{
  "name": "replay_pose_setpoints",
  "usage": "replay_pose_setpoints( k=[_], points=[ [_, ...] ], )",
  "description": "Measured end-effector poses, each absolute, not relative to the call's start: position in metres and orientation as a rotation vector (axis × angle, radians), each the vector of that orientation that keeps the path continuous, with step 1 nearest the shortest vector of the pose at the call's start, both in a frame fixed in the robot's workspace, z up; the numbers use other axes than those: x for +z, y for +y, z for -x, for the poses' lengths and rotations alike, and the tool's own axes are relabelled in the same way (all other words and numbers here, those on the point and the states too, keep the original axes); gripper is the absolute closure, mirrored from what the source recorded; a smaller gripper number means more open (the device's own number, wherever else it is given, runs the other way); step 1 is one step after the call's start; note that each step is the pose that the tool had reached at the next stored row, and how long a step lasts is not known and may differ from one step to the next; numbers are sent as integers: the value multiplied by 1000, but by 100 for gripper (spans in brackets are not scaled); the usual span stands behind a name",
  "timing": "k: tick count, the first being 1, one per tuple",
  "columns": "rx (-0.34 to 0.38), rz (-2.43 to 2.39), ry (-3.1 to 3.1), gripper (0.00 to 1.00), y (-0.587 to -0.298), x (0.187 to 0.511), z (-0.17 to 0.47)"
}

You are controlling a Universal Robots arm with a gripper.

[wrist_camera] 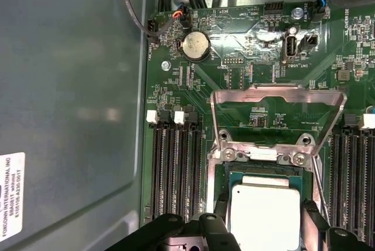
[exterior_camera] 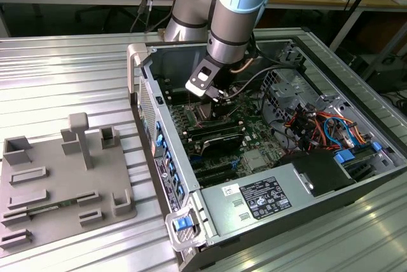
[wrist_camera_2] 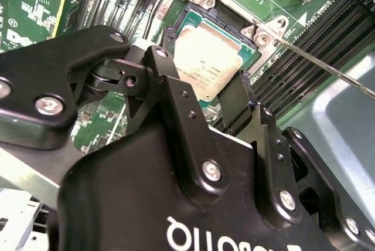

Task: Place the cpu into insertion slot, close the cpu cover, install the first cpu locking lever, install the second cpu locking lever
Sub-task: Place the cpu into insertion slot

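**Step in hand: placing the cpu.** Treat this step as not yet complete.

In the second wrist view the end effector (wrist_camera_2: 202,72) is pinching the cpu (wrist_camera_2: 205,57) by two opposite edges, one finger on each side. The metal top faces up. The cpu sits within the dark walls of the insertion slot (wrist_camera_2: 229,24). You cannot tell from these views whether it is fully bedded or held just proud of the contacts.

In the first wrist view the cpu cover (wrist_camera: 275,92) stands swung open, hinged at the slot edge away from the end effector and apart from the cpu. The circuit board (wrist_camera: 234,57) shows through its square hole. One locking lever (wrist_camera_2: 328,67) runs out from a corner of the slot as a thin wire rod and is not holding the cover down.

Before you let go, the cpu must lie flat and square in the recess, with no corner riding on the rim. Release would call for a small, even spreading of the fingers, with no sideways drag.
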State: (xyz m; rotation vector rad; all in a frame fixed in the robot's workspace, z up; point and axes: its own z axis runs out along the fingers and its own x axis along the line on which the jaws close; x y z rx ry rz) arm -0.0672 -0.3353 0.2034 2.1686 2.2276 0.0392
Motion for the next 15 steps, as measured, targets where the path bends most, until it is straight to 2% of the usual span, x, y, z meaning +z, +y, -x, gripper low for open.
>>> replay_pose_setpoints(
  k=[15],
  points=[
    [39,-2170,2227,45,-335,199,67]
  ],
)
